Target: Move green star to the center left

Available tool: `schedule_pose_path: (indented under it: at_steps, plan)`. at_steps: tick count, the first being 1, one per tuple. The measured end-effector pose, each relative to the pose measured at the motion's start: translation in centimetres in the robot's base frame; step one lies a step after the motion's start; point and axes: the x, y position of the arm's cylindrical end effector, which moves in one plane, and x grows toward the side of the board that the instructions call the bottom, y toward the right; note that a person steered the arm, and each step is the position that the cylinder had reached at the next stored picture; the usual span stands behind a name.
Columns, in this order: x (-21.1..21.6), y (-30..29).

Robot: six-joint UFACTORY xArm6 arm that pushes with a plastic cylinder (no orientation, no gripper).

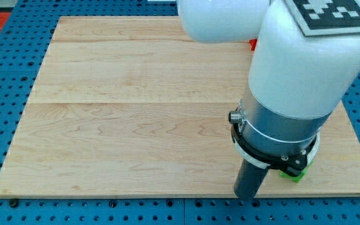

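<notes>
Camera view: pale wooden board point(136, 112), planked, on blue pegboard. My tip point(247, 197), dark smooth rod, no jaws, near bottom edge toward bottom-right corner. Green block point(292, 174) just right of tip, mostly hidden, shape unclear. Red block point(253, 44) sliver near top edge.

A pale wooden desk point(136, 106), made of joined planks with visible grain, is seen resting on a blue perforated base point(5, 75). Near the desk's bottom edge at the view's right, a green block point(292, 174) lies on the wood, mostly hidden, so its shape cannot be made out. My tip point(246, 197) is set on the desk just to the view's left of that block. A sliver of a red block point(253, 44) is seen near the view's top.
</notes>
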Motion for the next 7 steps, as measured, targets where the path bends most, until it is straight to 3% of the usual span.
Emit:
schedule_pose_path:
  at_steps: [5, 7]
  plan:
    - [0.0, 0.9]
    - [-0.1, 16.5]
